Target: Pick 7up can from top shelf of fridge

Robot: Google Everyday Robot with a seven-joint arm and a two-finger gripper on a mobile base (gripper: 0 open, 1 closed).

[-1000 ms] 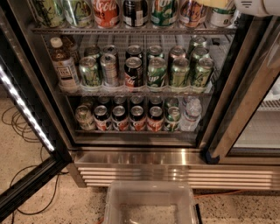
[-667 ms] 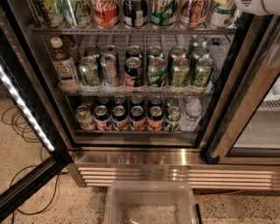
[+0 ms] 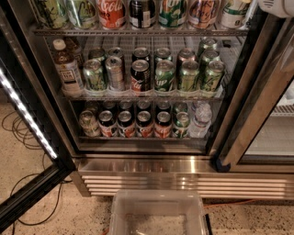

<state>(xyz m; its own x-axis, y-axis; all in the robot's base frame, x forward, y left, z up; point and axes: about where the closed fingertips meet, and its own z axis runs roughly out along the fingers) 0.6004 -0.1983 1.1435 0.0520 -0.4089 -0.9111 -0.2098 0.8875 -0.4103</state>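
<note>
The fridge (image 3: 239, 137) stands with its door swung open to the left. Along the top edge of the camera view runs the top shelf (image 3: 138, 32), a wire rack holding a row of cans cut off by the frame. At its right end stands the white 7up can (image 3: 234, 13) with green lettering. A mostly green 7up can (image 3: 172, 13) and a red Coca-Cola can (image 3: 111, 11) stand further left on the same rack. My gripper (image 3: 277, 7) shows only as a white piece in the top right corner, just right of the white can and above it.
Two lower racks hold green cans (image 3: 164, 75), dark cola cans (image 3: 140, 75), a tea bottle (image 3: 68, 69) and a water bottle (image 3: 200, 120). The open door (image 3: 27, 124) with its light strip hangs at the left. A clear plastic bin (image 3: 158, 213) sits on the floor in front. Cables (image 3: 27, 183) lie at the left.
The white piece of my arm in the top right corner has drawn back slightly toward the corner. The cans have not moved.
</note>
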